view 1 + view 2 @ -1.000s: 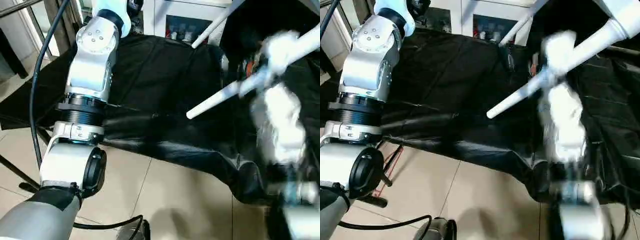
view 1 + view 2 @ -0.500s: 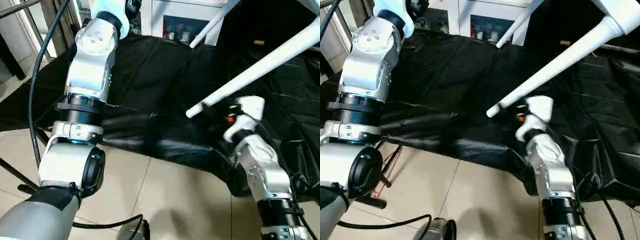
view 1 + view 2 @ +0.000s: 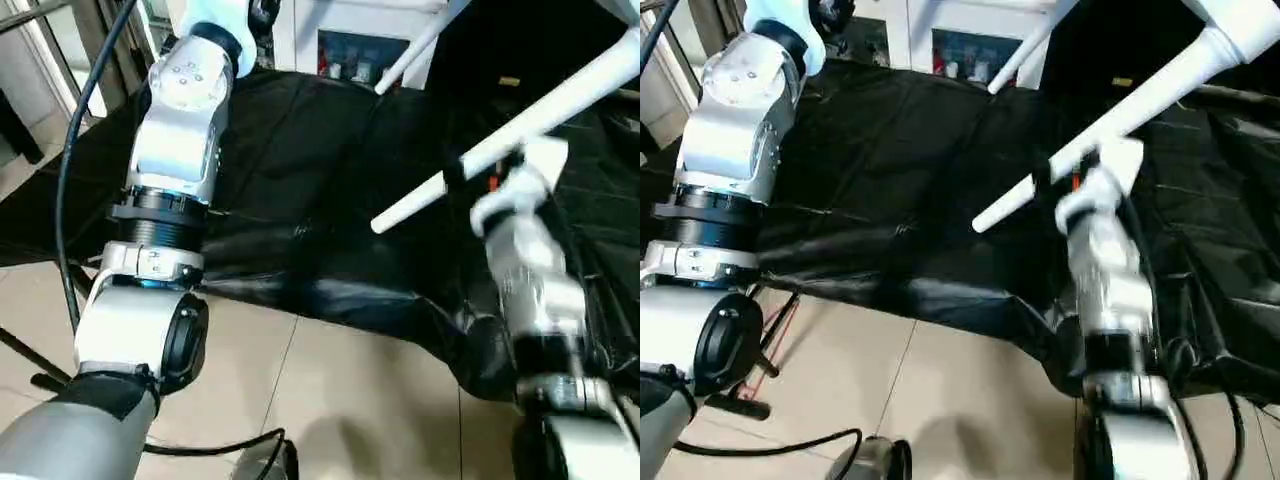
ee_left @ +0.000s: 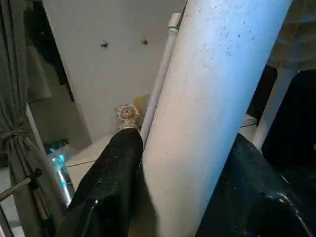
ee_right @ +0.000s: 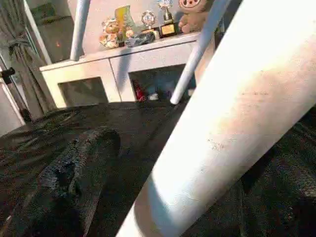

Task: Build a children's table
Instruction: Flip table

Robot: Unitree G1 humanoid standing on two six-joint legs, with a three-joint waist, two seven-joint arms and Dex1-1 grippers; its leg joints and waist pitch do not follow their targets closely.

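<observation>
Diagonally slanted leg (image 3: 520, 140), free end lower left.

A lived-in indoor room turned robot workspace. At the top of the frame a white cabinet (image 5: 123, 74) carries trophies, figurines and a plush toy (image 5: 195, 15); a grey curtain (image 4: 17, 123) hangs at left, above beige floor tiles (image 3: 350, 400) and a black-draped work table (image 3: 300, 150).
</observation>
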